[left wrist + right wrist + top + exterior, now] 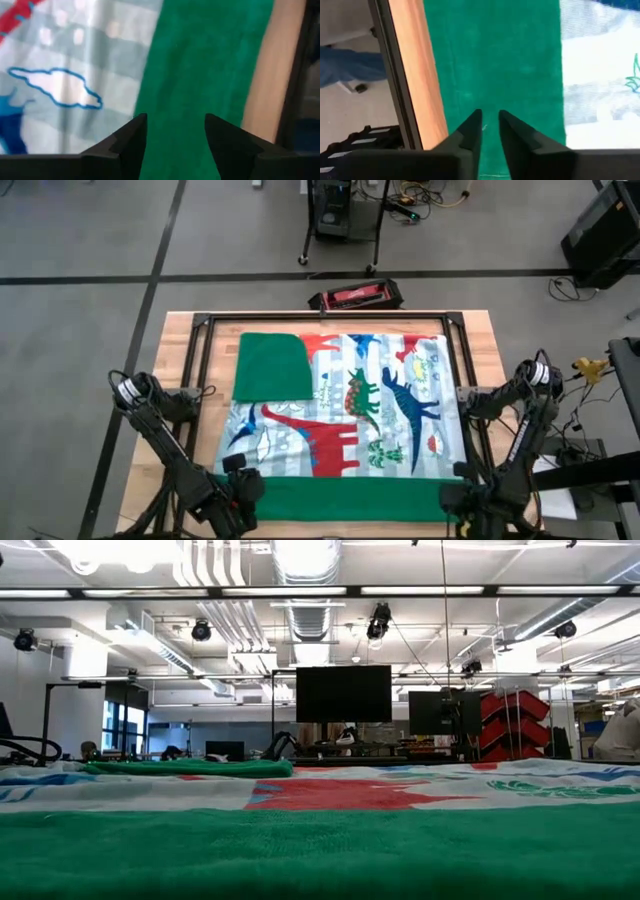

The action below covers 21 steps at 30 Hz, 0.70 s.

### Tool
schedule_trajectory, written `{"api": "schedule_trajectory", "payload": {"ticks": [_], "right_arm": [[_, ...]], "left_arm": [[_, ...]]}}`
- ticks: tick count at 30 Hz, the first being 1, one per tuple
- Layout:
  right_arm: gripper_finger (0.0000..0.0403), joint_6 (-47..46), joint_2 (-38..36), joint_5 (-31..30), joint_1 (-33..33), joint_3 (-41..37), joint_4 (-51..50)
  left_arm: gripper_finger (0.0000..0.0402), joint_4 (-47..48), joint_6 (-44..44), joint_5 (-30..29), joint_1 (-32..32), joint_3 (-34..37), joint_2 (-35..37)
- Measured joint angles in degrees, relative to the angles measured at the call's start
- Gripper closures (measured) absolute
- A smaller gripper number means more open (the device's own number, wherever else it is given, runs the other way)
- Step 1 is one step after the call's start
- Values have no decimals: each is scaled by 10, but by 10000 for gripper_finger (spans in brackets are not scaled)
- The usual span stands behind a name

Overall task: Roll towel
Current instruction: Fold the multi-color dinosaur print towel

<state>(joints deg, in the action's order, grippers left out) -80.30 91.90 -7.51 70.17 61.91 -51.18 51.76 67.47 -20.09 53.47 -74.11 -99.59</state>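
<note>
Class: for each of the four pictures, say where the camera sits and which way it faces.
High: overhead, looking down; both arms, towel.
Low: table height, looking across the towel into the room; no arm.
Left wrist: above the green border; left gripper open.
Right wrist: above the border; right gripper slightly apart.
Shared: every view shows the towel's green border.

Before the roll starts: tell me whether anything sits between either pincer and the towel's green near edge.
Nothing visible does. The left pincer and right pincer both hang directly over the towel along its green border, with only green cloth between and ahead of their fingers.
</note>
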Motion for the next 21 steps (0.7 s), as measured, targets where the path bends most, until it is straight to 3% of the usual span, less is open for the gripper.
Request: {"api": "schedule_trajectory", "payload": {"ticks": [9,14,21], "right_arm": [[206,25,48,1,4,0,81],[174,21,93,46,4,13,79],[156,30,122,45,3,34,84]], "left_arm": [[220,-9,32,77,28,5,-41],[229,-18,19,74,37,5,-71],[220,-39,20,87,60,4,-102]]}}
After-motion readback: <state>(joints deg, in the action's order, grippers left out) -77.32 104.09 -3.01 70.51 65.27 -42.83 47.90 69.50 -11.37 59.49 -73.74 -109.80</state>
